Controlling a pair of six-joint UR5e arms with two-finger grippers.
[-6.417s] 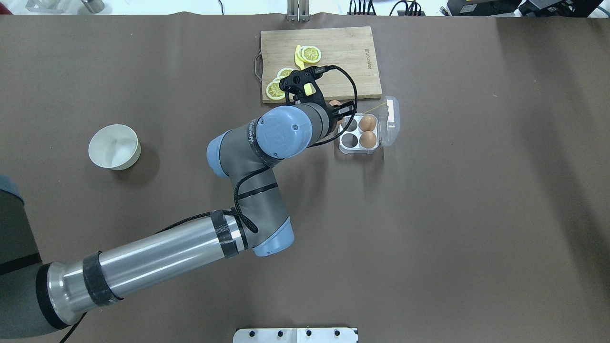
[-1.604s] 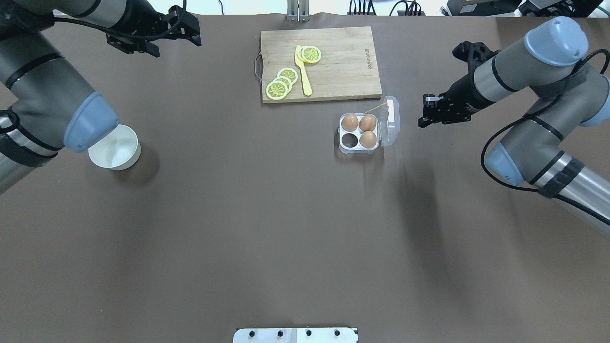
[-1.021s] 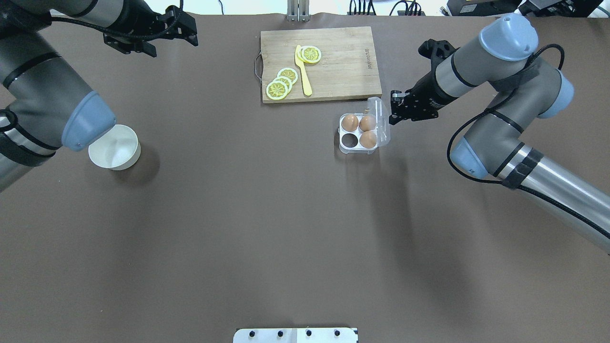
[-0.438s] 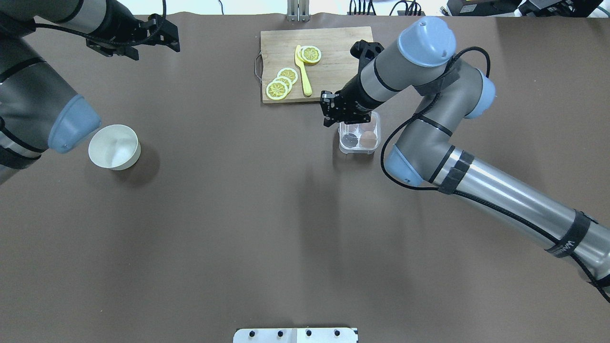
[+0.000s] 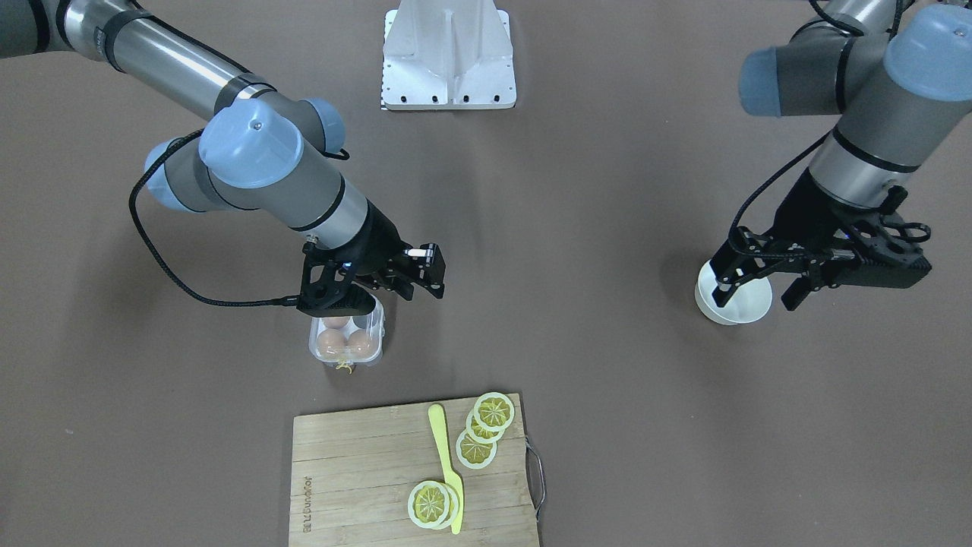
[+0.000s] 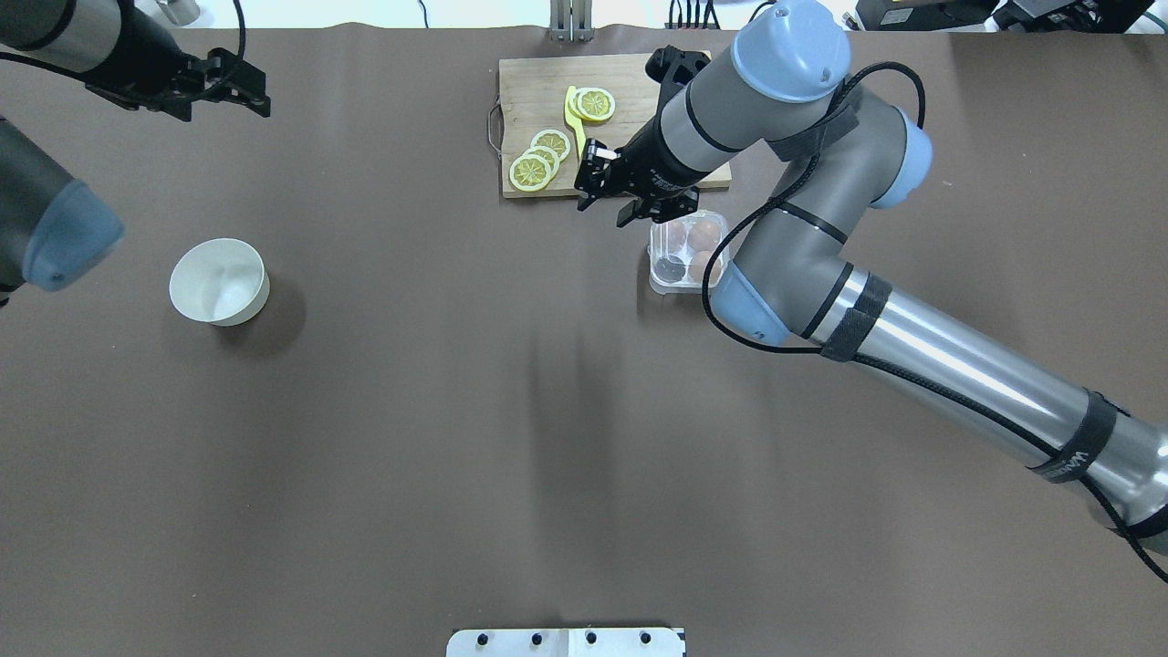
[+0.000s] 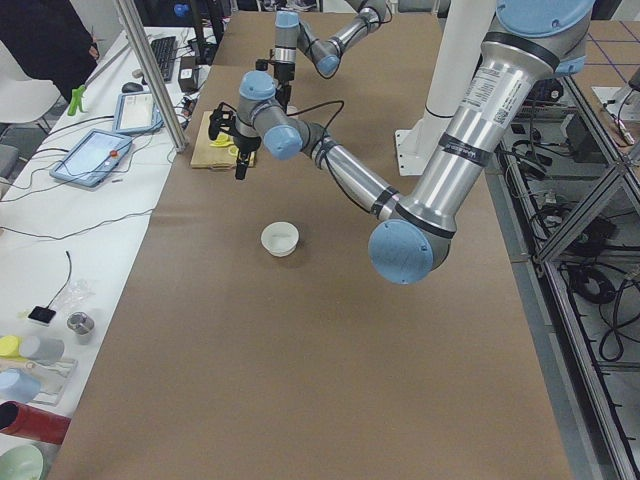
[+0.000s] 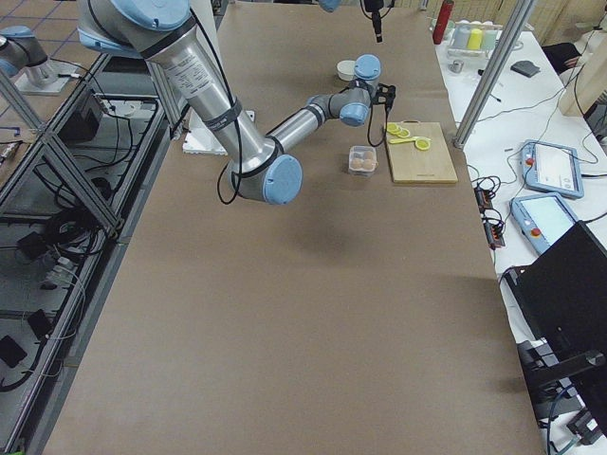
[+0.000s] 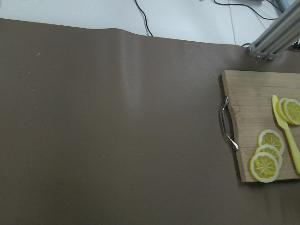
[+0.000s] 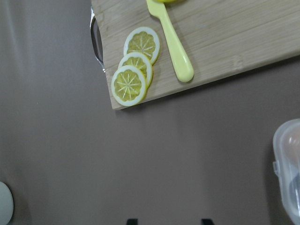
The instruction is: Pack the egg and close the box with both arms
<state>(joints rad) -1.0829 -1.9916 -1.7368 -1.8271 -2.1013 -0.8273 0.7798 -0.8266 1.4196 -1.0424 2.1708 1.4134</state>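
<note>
The box (image 6: 689,257) stands right of the table's middle, its clear lid folded down over the tray. Brown eggs (image 5: 345,343) show through the lid; I cannot tell the task's egg from the others. The box also shows in the front view (image 5: 373,351) and at the right edge of the right wrist view (image 10: 288,171). My right gripper (image 6: 604,206) is open and empty. It hangs just left of the box, near the board's front edge, and it shows in the front view (image 5: 383,292). My left gripper (image 6: 255,91) is open and empty at the table's far left back.
A wooden cutting board (image 6: 529,82) with lemon slices (image 6: 538,160) and a yellow knife (image 6: 580,137) lies behind the box. A white bowl (image 6: 219,281) stands at the left. In the front view the left gripper (image 5: 755,292) overlaps the bowl (image 5: 740,313).
The left arm put an egg in the box and drew back to the far left. The right gripper swept leftward over the box, folded the lid down and now sits left of it.
</note>
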